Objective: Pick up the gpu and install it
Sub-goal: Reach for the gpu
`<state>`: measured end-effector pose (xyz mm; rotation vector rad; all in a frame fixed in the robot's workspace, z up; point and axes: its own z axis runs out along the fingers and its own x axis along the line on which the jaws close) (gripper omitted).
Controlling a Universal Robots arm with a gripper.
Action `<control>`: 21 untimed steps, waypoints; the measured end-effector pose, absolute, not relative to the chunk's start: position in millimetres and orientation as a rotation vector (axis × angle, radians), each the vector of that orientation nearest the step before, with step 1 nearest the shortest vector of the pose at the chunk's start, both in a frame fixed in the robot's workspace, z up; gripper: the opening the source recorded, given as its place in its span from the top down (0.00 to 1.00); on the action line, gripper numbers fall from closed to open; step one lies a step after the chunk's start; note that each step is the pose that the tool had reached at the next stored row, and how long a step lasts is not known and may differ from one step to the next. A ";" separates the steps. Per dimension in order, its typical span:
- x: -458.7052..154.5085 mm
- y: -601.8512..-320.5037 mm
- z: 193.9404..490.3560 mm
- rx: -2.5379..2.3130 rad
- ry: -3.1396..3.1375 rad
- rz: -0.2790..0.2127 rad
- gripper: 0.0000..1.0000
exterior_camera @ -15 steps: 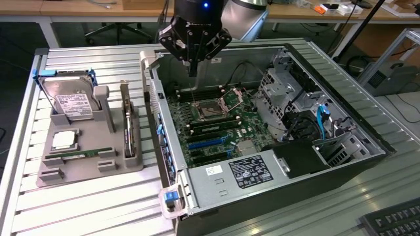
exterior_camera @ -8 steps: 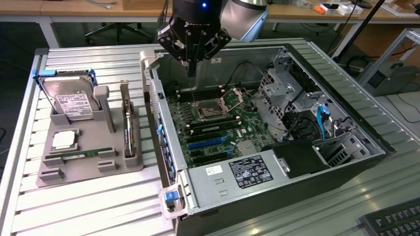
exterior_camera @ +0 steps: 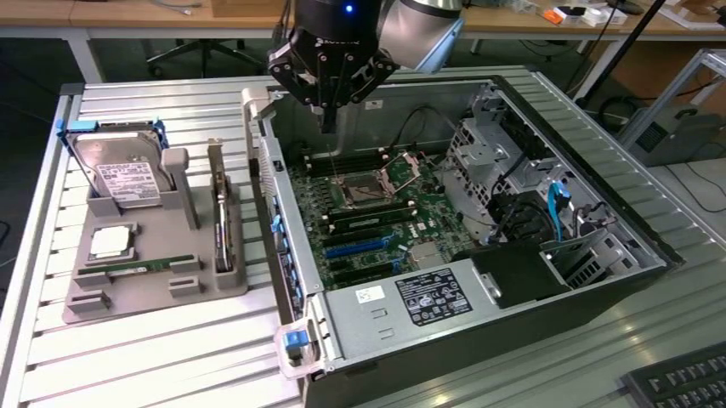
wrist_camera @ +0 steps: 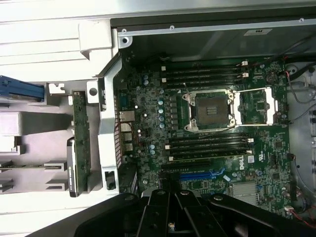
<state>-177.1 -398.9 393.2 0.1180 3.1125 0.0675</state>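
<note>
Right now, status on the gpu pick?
Gripper over open case, jaws shut, empty. Gpu upright in grey holder, untouched. Case wall between them.

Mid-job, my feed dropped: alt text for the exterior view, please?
The gripper, shut and empty, hangs over the open computer case, above the motherboard. The gpu stands on edge, untouched, in the grey holder on the exterior view's left of the case, near a hard drive.

Slatted table [exterior_camera: 148, 357] bears grey holder [exterior_camera: 148, 289] and open computer case [exterior_camera: 511, 331]
</note>
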 end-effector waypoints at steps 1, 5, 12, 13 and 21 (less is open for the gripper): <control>-177.4 -398.9 393.2 0.118 3.112 0.068 0.89; -178.5 -398.9 393.2 0.118 3.113 0.067 0.89; -180.4 -398.9 393.2 0.118 3.112 0.068 0.89; -180.8 -398.9 393.2 0.118 3.113 0.067 0.89; -185.5 -398.9 393.2 0.118 3.112 0.067 0.89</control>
